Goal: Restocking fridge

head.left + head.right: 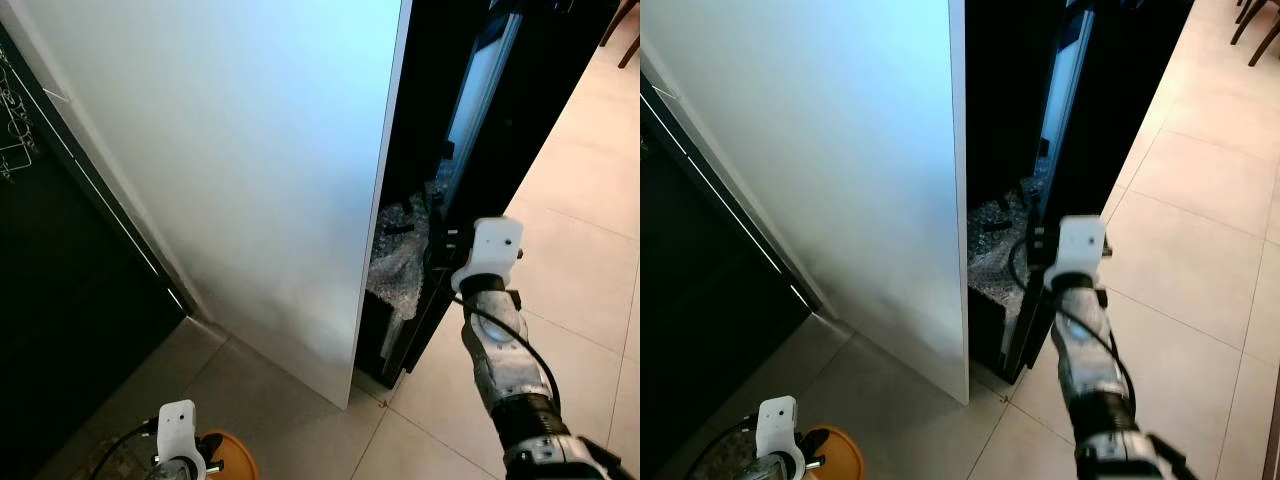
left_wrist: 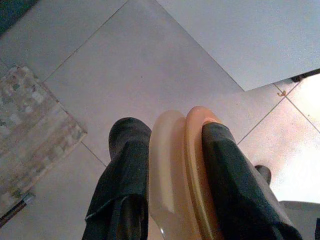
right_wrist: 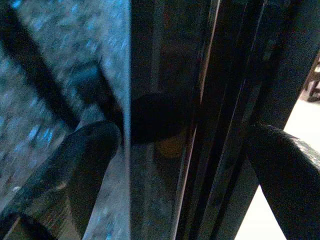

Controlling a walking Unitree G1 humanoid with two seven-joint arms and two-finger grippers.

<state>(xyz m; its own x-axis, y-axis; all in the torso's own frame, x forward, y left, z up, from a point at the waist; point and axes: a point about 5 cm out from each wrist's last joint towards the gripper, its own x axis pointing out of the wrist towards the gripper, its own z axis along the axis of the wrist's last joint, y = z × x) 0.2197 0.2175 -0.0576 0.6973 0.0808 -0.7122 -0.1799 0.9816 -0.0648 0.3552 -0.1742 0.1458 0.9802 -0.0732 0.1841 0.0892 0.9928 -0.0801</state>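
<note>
The fridge has a tall white side panel (image 1: 250,150), and its dark door (image 1: 480,130) stands slightly ajar. My right gripper (image 1: 441,252) is at the door's edge near its lower part. In the right wrist view its two fingers (image 3: 75,165) are spread open, one on each side of the door edge (image 3: 165,100). Crinkled clear plastic (image 1: 400,250) shows in the gap inside the fridge. Low at my left, my left gripper (image 2: 167,165) is shut on an orange round object (image 2: 182,175), also seen from my head (image 1: 228,455). It hangs well above the floor.
A dark cabinet (image 1: 60,280) stands left of the fridge. Pale floor tiles (image 1: 580,230) stretch out to the right, with chair legs (image 1: 622,30) at the far right corner. A patterned mat (image 2: 30,125) lies on the floor near my left gripper.
</note>
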